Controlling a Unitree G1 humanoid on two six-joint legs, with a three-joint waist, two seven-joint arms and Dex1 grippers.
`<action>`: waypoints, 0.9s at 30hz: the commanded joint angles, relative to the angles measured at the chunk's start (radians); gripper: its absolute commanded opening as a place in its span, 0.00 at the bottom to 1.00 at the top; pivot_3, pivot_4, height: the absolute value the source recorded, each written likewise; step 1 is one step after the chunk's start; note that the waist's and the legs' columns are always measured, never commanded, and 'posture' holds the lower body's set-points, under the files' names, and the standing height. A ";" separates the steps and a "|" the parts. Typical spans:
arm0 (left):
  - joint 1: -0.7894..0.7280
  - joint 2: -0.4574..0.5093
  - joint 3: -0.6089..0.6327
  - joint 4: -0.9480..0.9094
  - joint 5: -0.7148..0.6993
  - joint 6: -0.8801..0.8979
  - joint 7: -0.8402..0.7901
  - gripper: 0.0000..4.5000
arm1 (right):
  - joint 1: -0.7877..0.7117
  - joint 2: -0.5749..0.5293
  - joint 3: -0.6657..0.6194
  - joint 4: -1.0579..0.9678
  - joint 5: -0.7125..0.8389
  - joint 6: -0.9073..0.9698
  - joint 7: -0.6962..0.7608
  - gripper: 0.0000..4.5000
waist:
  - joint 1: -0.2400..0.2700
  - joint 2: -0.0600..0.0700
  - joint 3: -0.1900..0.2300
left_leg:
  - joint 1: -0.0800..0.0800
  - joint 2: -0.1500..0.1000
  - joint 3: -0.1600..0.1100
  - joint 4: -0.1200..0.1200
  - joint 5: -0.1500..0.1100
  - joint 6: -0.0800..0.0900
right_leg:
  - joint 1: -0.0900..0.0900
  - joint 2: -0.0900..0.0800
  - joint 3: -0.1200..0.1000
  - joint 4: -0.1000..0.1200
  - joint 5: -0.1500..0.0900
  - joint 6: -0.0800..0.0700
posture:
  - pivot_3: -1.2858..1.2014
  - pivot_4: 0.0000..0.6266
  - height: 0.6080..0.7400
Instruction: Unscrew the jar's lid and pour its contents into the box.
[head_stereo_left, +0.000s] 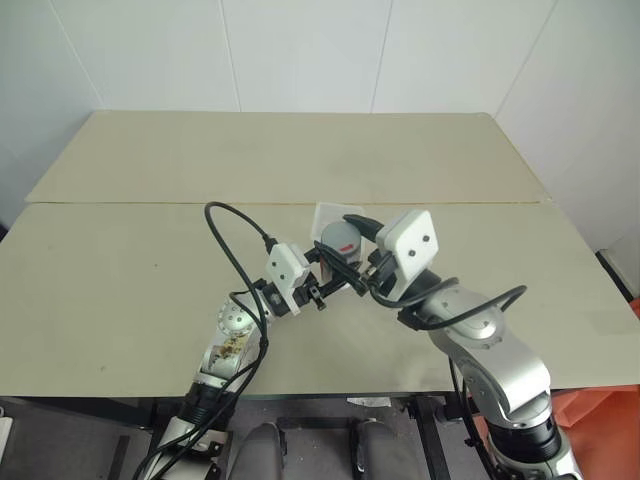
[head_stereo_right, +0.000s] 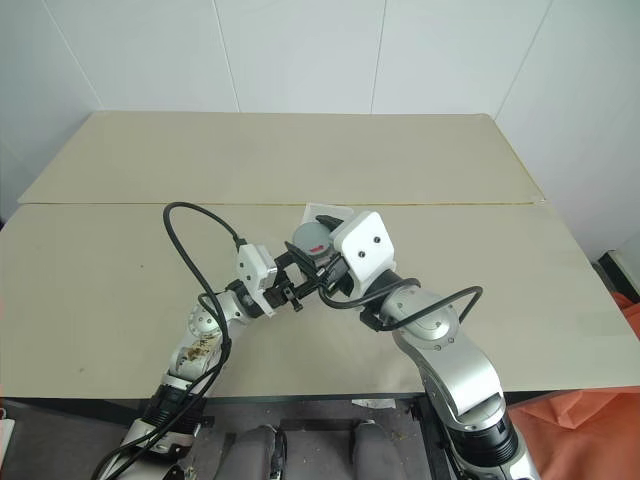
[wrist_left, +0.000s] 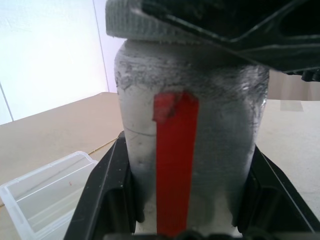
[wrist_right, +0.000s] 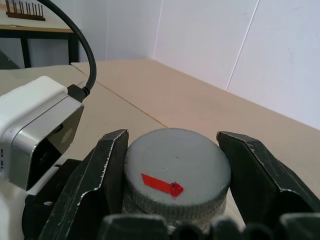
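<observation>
The jar (wrist_left: 215, 130), silvery-clear with a red strip down its side, stands upright between my left gripper's (wrist_left: 190, 200) two black fingers, which are shut on its body above the table. My right gripper (wrist_right: 175, 165) comes in from the right and is closing on the grey lid (wrist_right: 190, 160), one finger at each side of its ribbed rim. A red arrow marks the lid's top. The lid sits on the jar's mouth. The box (wrist_left: 45, 195), translucent white and low-walled, rests on the table just beyond the jar (head_stereo_left: 341, 243), near the seam.
Two beige tabletops (head_stereo_left: 150, 290) meet at a seam running across the middle. A black cable (head_stereo_left: 230, 250) loops up from my left wrist. White walls stand behind the far table edge. There is free room on both sides of the arms.
</observation>
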 joint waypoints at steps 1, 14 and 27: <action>-0.005 -0.006 0.003 -0.026 -0.004 -0.029 0.001 0.44 | -0.009 -0.010 -0.015 -0.011 -0.019 -0.013 0.012 0.61 | 0.000 0.000 0.000 | 0.000 0.000 0.000 0.000 0.000 0.000 | 0.000 0.000 0.000 0.000 0.000 0.000 | 0.52 0.24 1.00; 0.035 0.036 -0.040 -0.145 -0.096 0.051 -0.127 0.44 | -0.192 -0.197 -0.144 0.281 0.302 -0.118 0.662 0.61 | -0.003 0.000 0.000 | 0.001 0.001 0.000 0.000 0.000 0.000 | 0.000 0.000 0.000 0.000 0.000 0.000 | 0.52 0.24 1.00; 0.053 0.039 -0.090 -0.240 -0.108 0.105 -0.130 0.44 | -0.643 -0.286 0.116 0.930 0.432 -0.386 1.314 0.61 | -0.003 0.000 0.000 | 0.002 0.003 0.000 -0.001 0.000 0.000 | 0.001 0.004 0.000 0.000 0.004 -0.007 | 0.52 0.24 1.00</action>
